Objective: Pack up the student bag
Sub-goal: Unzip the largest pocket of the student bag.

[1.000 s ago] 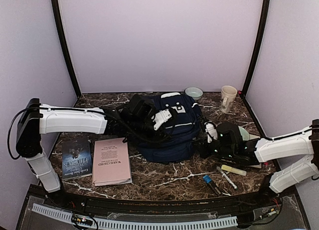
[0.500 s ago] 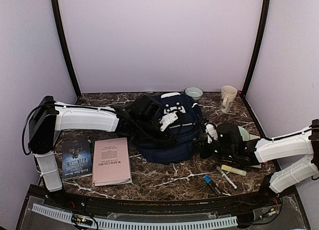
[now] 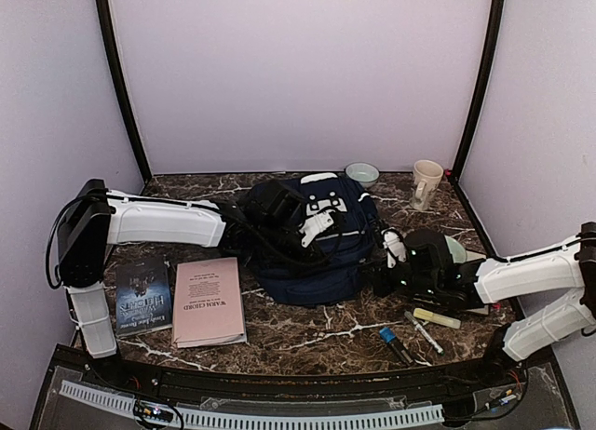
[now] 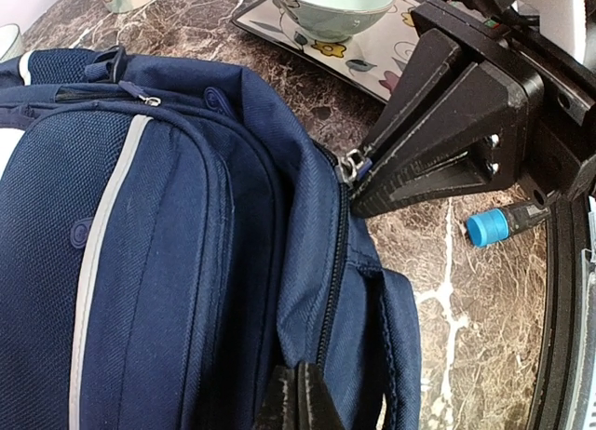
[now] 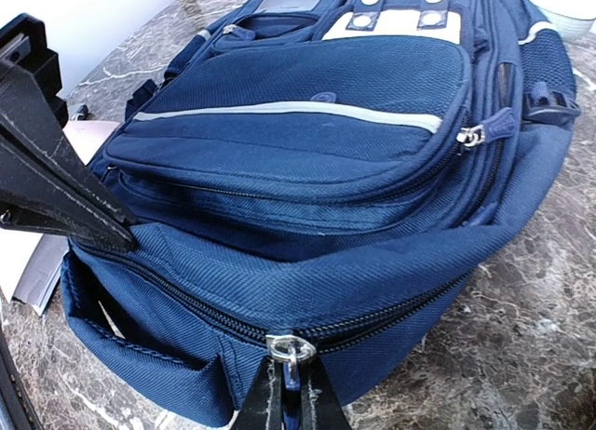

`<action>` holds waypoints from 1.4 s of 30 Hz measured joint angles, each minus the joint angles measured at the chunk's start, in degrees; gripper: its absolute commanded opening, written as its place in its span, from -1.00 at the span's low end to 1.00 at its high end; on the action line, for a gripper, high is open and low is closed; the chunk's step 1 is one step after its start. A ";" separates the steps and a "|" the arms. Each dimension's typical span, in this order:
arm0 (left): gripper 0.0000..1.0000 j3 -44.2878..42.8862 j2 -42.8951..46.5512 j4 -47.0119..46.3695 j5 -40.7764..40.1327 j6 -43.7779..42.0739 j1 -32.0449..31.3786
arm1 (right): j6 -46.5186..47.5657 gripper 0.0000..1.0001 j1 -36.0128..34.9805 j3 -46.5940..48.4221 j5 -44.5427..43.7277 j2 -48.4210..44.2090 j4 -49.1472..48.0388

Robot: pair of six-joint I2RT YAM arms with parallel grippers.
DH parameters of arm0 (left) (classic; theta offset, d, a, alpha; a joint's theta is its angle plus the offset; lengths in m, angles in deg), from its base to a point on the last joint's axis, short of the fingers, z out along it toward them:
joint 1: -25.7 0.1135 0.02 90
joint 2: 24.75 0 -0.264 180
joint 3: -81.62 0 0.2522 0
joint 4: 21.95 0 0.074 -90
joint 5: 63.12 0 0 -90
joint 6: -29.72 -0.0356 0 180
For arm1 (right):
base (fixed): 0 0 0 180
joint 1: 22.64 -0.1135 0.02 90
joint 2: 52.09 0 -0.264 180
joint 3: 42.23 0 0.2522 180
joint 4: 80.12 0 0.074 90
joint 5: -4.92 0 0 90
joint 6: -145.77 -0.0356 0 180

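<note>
The student bag [image 3: 326,267] lies flat mid-table, navy with a grey-white stripe and patch. My left gripper [image 3: 317,248] reaches over it from the left. In the left wrist view the left gripper [image 4: 300,395] is shut on a fold of bag [image 4: 168,244] fabric beside the main zipper. My right gripper [image 3: 377,281] is at the bag's right side. In the right wrist view the right gripper [image 5: 293,379] is shut on the silver zipper pull [image 5: 291,348] of the bag [image 5: 307,141]. That zipper pull [image 4: 352,164] also shows at the right gripper [image 4: 365,181] tips.
A pink book [image 3: 209,300] and a dark book [image 3: 142,295] lie left of the bag. A cup [image 3: 426,183] and a bowl [image 3: 362,174] stand at the back. Markers [image 3: 436,318] and a blue-capped pen [image 3: 391,340] lie near front right. A flowered tray [image 4: 372,58] holds another bowl.
My left arm has moved right across the bag, and its jaws have closed on the fabric by the zipper. The right gripper has stayed on the zipper pull.
</note>
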 measured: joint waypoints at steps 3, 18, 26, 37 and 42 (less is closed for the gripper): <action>-1.00 -0.02 0.00 0.37 -0.07 1.14 0.00 | 0.15 -1.00 -0.07 0.37 1.49 1.20 -0.42; -1.00 -3.69 -0.59 6.67 -4.04 5.57 0.11 | 1.20 -1.00 -5.01 7.63 5.92 8.59 0.44; -1.00 -3.69 -0.59 6.93 -8.33 3.82 -1.49 | 0.50 -1.00 -5.09 11.67 5.95 7.85 9.31; -1.00 -3.69 -0.04 4.85 -10.25 2.49 -3.48 | -8.13 -1.00 -3.58 12.24 11.39 0.44 17.05; -1.00 -4.57 -0.02 6.91 -11.43 2.51 -4.39 | -14.73 -1.00 -3.17 13.81 15.87 2.25 17.38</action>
